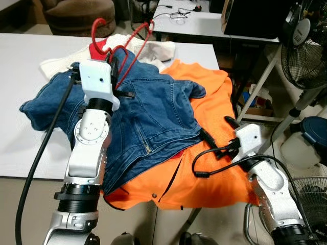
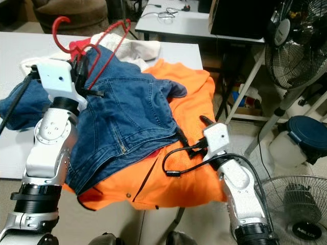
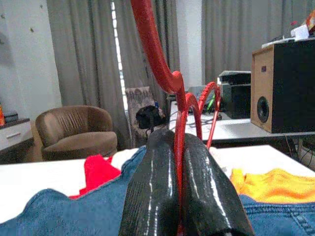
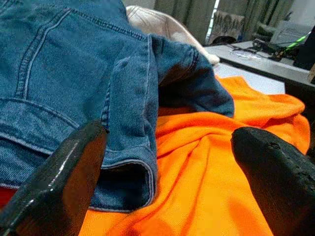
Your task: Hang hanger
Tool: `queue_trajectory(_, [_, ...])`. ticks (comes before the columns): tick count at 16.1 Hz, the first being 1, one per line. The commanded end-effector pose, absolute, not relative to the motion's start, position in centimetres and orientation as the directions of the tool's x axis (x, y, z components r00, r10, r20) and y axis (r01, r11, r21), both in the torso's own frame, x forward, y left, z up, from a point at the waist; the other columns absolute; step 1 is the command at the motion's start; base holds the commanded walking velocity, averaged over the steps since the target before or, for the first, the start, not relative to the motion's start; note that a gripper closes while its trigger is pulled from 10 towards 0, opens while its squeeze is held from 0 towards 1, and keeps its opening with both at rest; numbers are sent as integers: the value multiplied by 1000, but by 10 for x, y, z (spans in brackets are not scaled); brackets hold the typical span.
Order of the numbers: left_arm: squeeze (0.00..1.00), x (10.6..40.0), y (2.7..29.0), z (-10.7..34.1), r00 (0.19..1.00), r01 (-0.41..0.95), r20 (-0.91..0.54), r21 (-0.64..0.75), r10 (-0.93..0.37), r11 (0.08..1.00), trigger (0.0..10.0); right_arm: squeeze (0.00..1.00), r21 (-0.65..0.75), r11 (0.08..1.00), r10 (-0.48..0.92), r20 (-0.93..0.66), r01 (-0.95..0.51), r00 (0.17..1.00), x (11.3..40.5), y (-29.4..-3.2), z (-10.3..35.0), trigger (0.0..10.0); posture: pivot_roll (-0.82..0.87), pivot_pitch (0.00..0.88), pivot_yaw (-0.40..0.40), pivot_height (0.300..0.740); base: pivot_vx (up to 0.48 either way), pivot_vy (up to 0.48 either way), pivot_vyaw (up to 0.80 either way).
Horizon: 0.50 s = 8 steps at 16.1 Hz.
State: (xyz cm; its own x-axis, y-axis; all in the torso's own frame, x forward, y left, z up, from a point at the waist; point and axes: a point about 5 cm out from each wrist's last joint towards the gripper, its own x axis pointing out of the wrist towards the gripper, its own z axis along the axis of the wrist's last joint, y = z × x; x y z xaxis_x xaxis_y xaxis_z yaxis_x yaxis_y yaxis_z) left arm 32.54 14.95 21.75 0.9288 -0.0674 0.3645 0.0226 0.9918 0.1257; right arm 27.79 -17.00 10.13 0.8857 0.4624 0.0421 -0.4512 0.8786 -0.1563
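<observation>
Red plastic hanger [image 1: 120, 48] is up off the pile, pinched in the left gripper [image 3: 181, 196], whose two black fingers [image 3: 147, 191] are squeezed tight on the hanger's thin body, with the hook curling up above them. In the head views that gripper sits over the far end of the clothes heap, and the hanger's hook [image 1: 98, 26] and shoulders poke up past the white wrist housing. Right under it is a blue denim jacket [image 1: 145, 115] spread across the white table [image 1: 30, 61], lying on top of an orange shirt [image 1: 204, 173] that droops over the table's near edge. There's a bit of red cloth [image 1: 96, 49] and a white garment [image 1: 153, 48] at the far side of the heap. The right gripper [image 4: 172, 162] hovers low over the orange shirt, just beside the jacket's hem, fingers spread wide with nothing in them. A standing fan [image 1: 306, 56] is off to the right, and another white desk [image 1: 204, 23] sits behind.
</observation>
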Motion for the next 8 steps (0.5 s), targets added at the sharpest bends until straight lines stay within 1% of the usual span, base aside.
queue_trajectory(1, [0, 326, 147, 220, 925, 41, 371, 127, -85, 991, 10000, 0, -154, 879, 459, 14, -451, 888, 278, -172, 100, 10000, 37, 66, -5, 740, 0, 0, 0])
queue_trajectory(6, [0, 327, 147, 220, 923, 47, 375, 120, -89, 992, 10000, 0, -99, 884, 453, -55, -457, 890, 273, -175, 86, 10000, 31, 60, -6, 740, 0, 0, 0])
queue_trajectory(7, [0, 327, 146, 220, 922, 52, 375, 120, -94, 991, 10000, 0, -96, 883, 456, -66, -460, 888, 272, -176, 85, 10000, 32, 58, -8, 740, 0, 0, 0])
queue_trajectory(8, [0, 328, 145, 221, 921, 54, 379, 121, -96, 991, 10000, 0, -124, 885, 444, -70, -449, 893, 274, -179, 84, 10000, 31, 54, -7, 740, 0, 0, 0])
